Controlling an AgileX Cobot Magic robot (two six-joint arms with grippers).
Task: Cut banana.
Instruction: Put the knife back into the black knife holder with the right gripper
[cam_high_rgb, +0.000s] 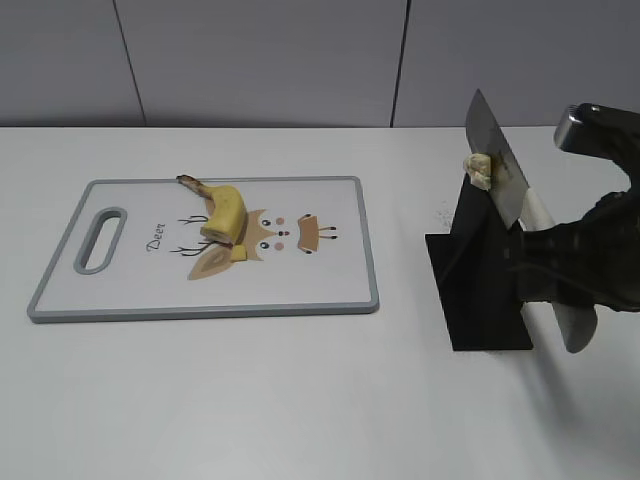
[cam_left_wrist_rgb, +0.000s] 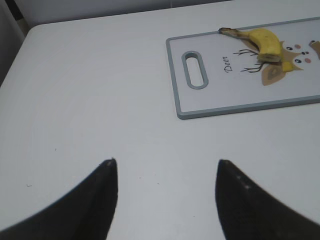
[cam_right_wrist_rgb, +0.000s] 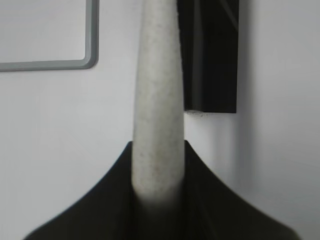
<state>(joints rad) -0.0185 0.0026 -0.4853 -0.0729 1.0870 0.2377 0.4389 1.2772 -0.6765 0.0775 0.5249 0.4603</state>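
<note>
The banana (cam_high_rgb: 225, 210), yellow and curved with a dark stem, lies on the grey-rimmed cutting board (cam_high_rgb: 200, 311). A small cut-off chunk (cam_high_rgb: 240, 254) lies at its cut end. My right gripper (cam_high_rgb: 560, 265) is shut on the pale handle of a knife (cam_high_rgb: 497, 165) and holds it over a black knife stand (cam_high_rgb: 480, 290), blade pointing up and back. A pale lump of banana (cam_high_rgb: 480, 170) sticks to the blade. In the right wrist view the handle (cam_right_wrist_rgb: 157, 110) runs up between the jaws (cam_right_wrist_rgb: 158, 145). My left gripper (cam_left_wrist_rgb: 166, 162) is open and empty over bare table; the banana (cam_left_wrist_rgb: 265, 42) is far ahead to its right.
The board (cam_left_wrist_rgb: 240, 107) has a handle slot (cam_left_wrist_rgb: 195, 70) and a deer picture. The black stand (cam_right_wrist_rgb: 212, 60) sits right of the board's corner (cam_right_wrist_rgb: 90, 60). A grey wall stands behind the white table.
</note>
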